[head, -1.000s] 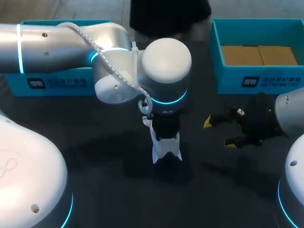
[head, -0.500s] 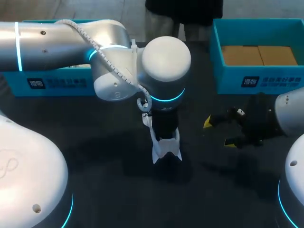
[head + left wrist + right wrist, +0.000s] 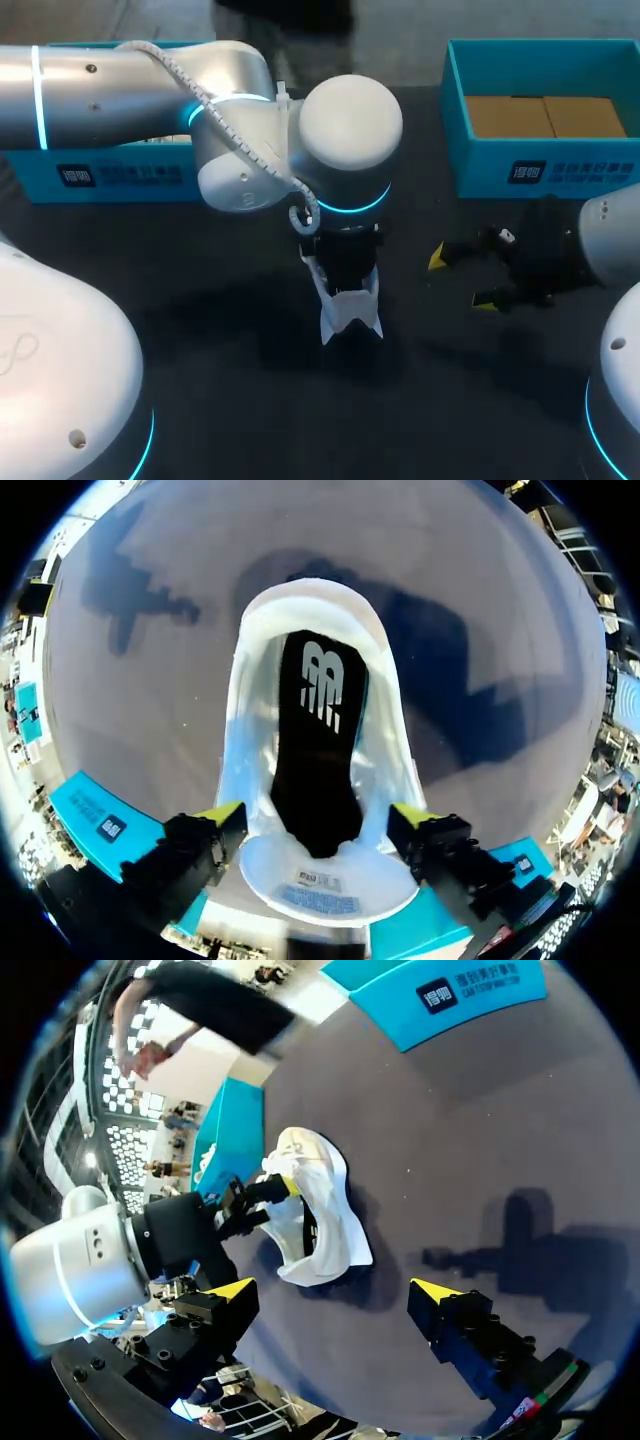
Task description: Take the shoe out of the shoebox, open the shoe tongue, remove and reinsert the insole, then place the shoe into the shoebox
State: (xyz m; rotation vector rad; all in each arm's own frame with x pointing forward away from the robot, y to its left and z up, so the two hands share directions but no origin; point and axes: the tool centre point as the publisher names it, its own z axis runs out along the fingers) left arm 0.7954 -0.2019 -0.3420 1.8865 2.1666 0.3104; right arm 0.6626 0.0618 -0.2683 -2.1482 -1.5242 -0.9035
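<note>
A white shoe [image 3: 350,315] lies on the dark table at its middle, under my left arm. In the left wrist view the shoe [image 3: 243,730] points toward the gripper. Its black insole [image 3: 315,740] lies inside, and the white tongue [image 3: 330,875] is folded back toward the gripper. My left gripper [image 3: 317,815] hangs open over the shoe's throat, one yellow fingertip [image 3: 222,813] on each side of it. My right gripper [image 3: 462,280] stands open to the right of the shoe with nothing in it. The right wrist view shows the shoe [image 3: 325,1225] ahead of the right gripper [image 3: 333,1290].
A teal shoebox [image 3: 455,110] with a brown cardboard bottom stands at the back right. Another teal box [image 3: 110,175] stands at the back left, partly behind my left arm. The table is bare in front of the shoe.
The left gripper's fingers have spread open over the shoe. The right arm has kept still, and the shoe stays in place.
</note>
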